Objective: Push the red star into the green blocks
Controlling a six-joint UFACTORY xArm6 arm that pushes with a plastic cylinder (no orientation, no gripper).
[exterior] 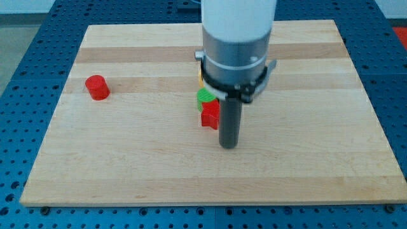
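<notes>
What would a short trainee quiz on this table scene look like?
1. True or false: the red star touches a green block.
2. Which block stands alone at the view's left? A) red cylinder B) blue cube C) green star
3. Fill in: my tip is just to the view's ____ of the red star.

Key: 1 true; 2 A; 3 right. A yellow block peeks out behind the arm.
</notes>
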